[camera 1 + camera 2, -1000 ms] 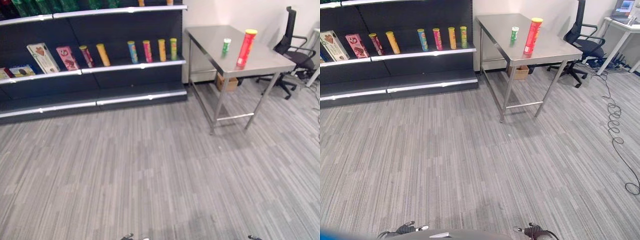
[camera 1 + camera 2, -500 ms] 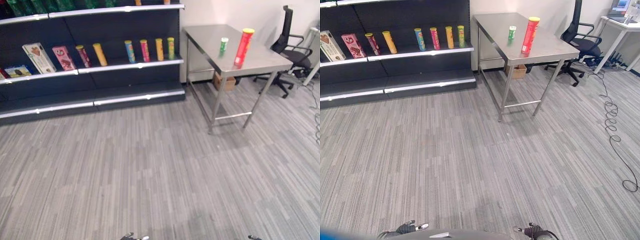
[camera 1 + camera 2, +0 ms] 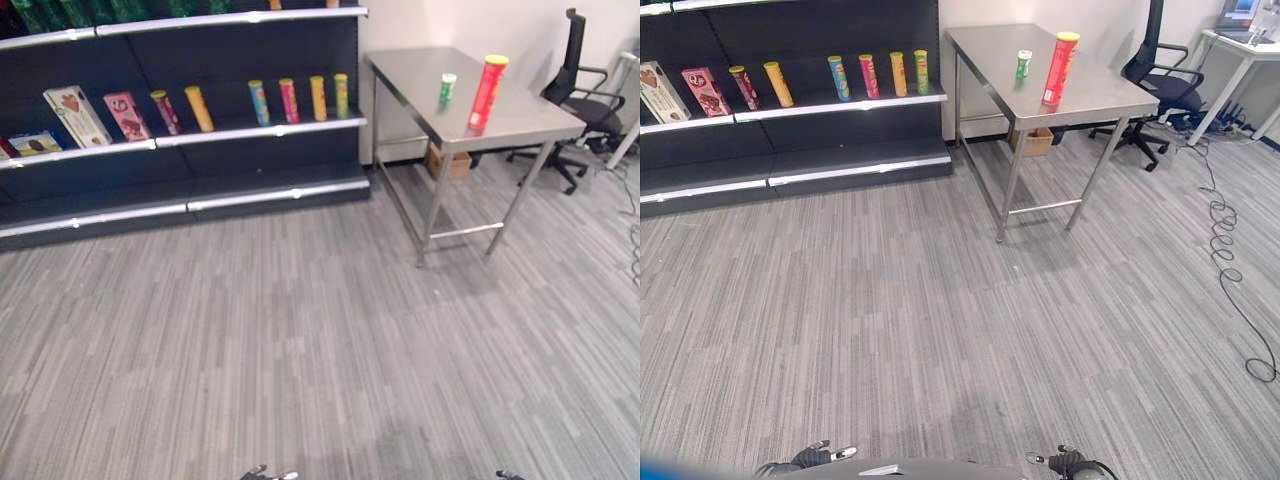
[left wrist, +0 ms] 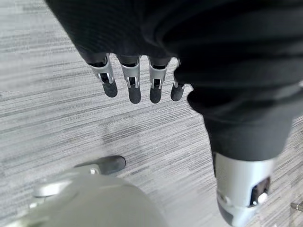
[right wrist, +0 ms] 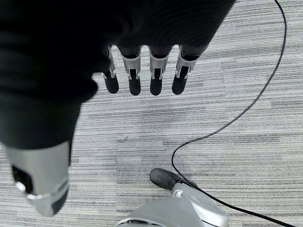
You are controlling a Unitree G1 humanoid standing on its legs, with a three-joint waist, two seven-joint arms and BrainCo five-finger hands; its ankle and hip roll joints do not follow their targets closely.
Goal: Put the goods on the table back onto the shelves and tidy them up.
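Since a second ago the view has shifted slightly, so the robot seems to be repositioning. A red can [image 3: 1060, 68] and a small green can [image 3: 1024, 64] stand on the bench [image 3: 1110, 95], well apart from the shelves [image 3: 840, 102]. Left robot hand [image 4: 137, 75] and right robot hand [image 5: 142, 71] hang with straight fingers, empty.

Top shelf [image 3: 230, 18] goods (green ones) cut off at the edge.

Mock shop in an office: dark shelves [image 3: 790, 105] stocked with tubes [image 3: 867, 76] and boxes [image 3: 708, 91], steel table [image 3: 1100, 95], office chair [image 3: 1165, 80], grey carpet [image 3: 940, 320].
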